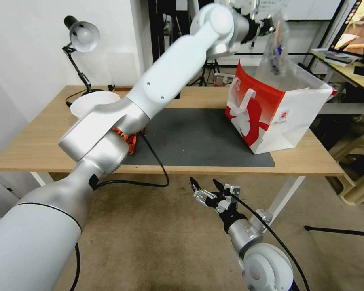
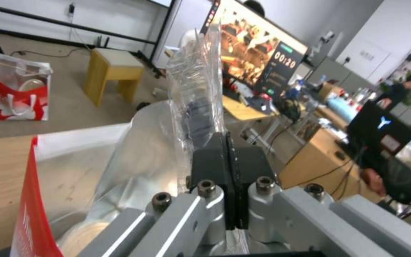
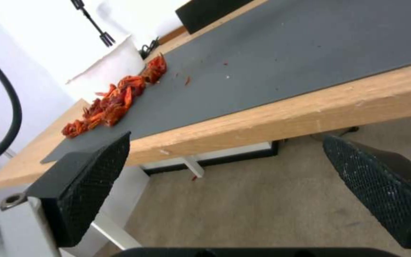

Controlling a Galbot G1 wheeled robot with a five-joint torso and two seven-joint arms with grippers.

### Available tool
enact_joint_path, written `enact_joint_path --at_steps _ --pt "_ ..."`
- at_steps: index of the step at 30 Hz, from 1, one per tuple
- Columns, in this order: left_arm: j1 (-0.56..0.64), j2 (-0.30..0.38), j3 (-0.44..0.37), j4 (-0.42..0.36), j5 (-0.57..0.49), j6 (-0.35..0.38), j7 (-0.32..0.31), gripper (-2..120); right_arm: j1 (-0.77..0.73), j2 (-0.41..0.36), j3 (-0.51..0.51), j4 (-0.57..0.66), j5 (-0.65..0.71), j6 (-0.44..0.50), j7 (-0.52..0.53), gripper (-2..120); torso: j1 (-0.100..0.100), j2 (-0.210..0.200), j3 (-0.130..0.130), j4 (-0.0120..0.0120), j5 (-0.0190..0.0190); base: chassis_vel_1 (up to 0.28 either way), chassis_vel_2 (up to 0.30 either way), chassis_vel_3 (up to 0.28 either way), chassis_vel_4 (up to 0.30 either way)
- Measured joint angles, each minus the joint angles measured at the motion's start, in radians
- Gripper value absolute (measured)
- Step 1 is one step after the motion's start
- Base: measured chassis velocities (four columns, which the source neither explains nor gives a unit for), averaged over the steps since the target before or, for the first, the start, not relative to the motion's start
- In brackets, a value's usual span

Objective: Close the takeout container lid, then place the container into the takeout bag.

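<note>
Takeout container [image 1: 276, 48] upright in the clamped left tool [image 2: 227, 157], above the takeout bag [image 1: 271, 117]; right tool [image 1: 206, 189] agape.

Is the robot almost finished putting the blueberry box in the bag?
Almost. The takeout container looks shut already, with dark berries inside. The left gripper is pinching it by the edge, holding it just above the open takeout bag. It still has to go down into the bag and be let go. The right gripper waits open just off the near edge of the table.
</note>
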Motion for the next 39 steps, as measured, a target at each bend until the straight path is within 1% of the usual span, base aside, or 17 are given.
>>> enact_joint_path --at_steps 9,12,14,17,19,21,23,25,27,28,29,31,32,35,36,38,39 --pt "0.022 0.004 0.045 -0.007 0.057 -0.006 0.001 0 0.003 -0.006 0.005 -0.001 0.007 0.004 -0.001 100 0.000 0.000 0.000 0.0002 0.0000 0.000 0.000 0.000 0.000" --pt "0.027 0.005 0.055 -0.016 0.071 -0.006 -0.018 1 0.000 -0.007 0.006 -0.001 0.007 0.005 -0.002 100 0.000 0.000 0.000 0.0002 0.0000 0.000 0.000 0.000 0.000" --pt "0.031 0.005 0.058 -0.025 0.073 -0.006 -0.029 11 -0.001 -0.009 0.005 -0.001 0.006 0.006 -0.002 100 0.000 0.000 0.000 0.0002 0.0000 0.000 0.000 0.000 0.000" --pt "0.032 0.006 0.058 -0.030 0.073 -0.006 -0.036 17 -0.001 -0.009 0.003 -0.003 0.005 0.007 -0.003 100 0.000 0.000 0.000 0.0001 0.0000 0.000 0.000 0.000 0.000" --pt "0.032 0.006 0.052 -0.040 0.060 -0.012 -0.067 30 -0.001 -0.009 -0.002 -0.005 0.004 0.007 -0.003 100 0.000 0.000 0.000 0.0002 0.0000 0.000 0.000 0.000 0.000" --pt "0.034 0.006 0.045 -0.049 0.055 -0.017 -0.077 33 0.000 -0.009 -0.003 -0.005 0.004 0.007 -0.003 100 0.000 0.000 0.000 0.0003 0.0000 0.000 0.000 0.000 0.000" --pt "0.045 0.007 0.028 -0.086 0.045 -0.026 -0.097 43 -0.005 -0.009 -0.003 -0.002 0.003 0.007 -0.002 100 0.000 0.000 0.000 0.0003 0.0001 0.000 0.000 0.000 0.000" --pt "0.051 0.007 0.025 -0.103 0.043 -0.034 -0.099 47 -0.010 -0.009 -0.001 0.002 0.002 0.007 -0.003 100 0.000 0.000 0.000 0.0003 0.0000 0.000 0.000 0.000 0.000" --pt "0.070 0.019 0.033 -0.187 0.035 -0.098 -0.114 57 -0.016 -0.009 0.003 0.009 0.001 0.009 -0.002 100 0.000 0.000 0.000 -0.0009 0.0001 0.000 0.000 0.000 0.000" --pt "0.070 0.019 0.033 -0.187 0.035 -0.098 -0.114 57 -0.016 -0.009 0.003 0.009 0.001 0.009 -0.002 100 0.000 0.000 0.000 -0.0009 0.0001 0.000 0.000 0.000 0.000" --pt "0.080 0.040 0.041 -0.220 0.042 -0.126 -0.120 62 -0.016 -0.009 0.003 0.009 -0.003 0.012 -0.002 100 0.000 0.000 0.000 -0.0017 0.0005 0.000 0.000 0.000 0.000" --pt "0.122 0.145 0.062 -0.317 0.134 -0.201 -0.133 73 -0.016 -0.007 0.006 0.002 -0.042 0.058 -0.003 100 0.000 0.000 0.000 -0.0002 0.0001 0.000 0.000 0.000 0.000" --pt "0.122 0.145 0.062 -0.317 0.134 -0.201 -0.133 73 -0.016 -0.007 0.006 0.002 -0.042 0.058 -0.003 100 0.000 0.000 0.000 -0.0002 0.0001 0.000 0.000 0.000 0.000" --pt "0.189 0.247 0.079 -0.418 0.253 -0.273 -0.130 84 -0.028 0.006 0.025 -0.005 -0.124 0.143 -0.010 100 0.000 0.000 0.000 0.0021 -0.0009 0.000 0.000 0.000 0.000" --pt "0.189 0.247 0.079 -0.418 0.253 -0.273 -0.130 84 -0.028 0.006 0.025 -0.005 -0.124 0.143 -0.010 100 0.000 0.000 0.000 0.0021 -0.0009 0.000 0.000 0.000 0.000" --pt "0.274 0.336 0.089 -0.534 0.382 -0.313 -0.109 93 -0.057 0.020 0.061 -0.001 -0.242 0.226 -0.008 100 0.000 0.000 0.000 0.0001 -0.0007 0.000 0.000 0.000 0.000" --pt "0.339 0.391 0.092 -0.597 0.485 -0.334 -0.111 98 -0.061 0.021 0.068 0.002 -0.296 0.257 0.006 100 0.000 0.000 0.000 -0.0010 -0.0004 0.000 0.000 0.000 0.000"
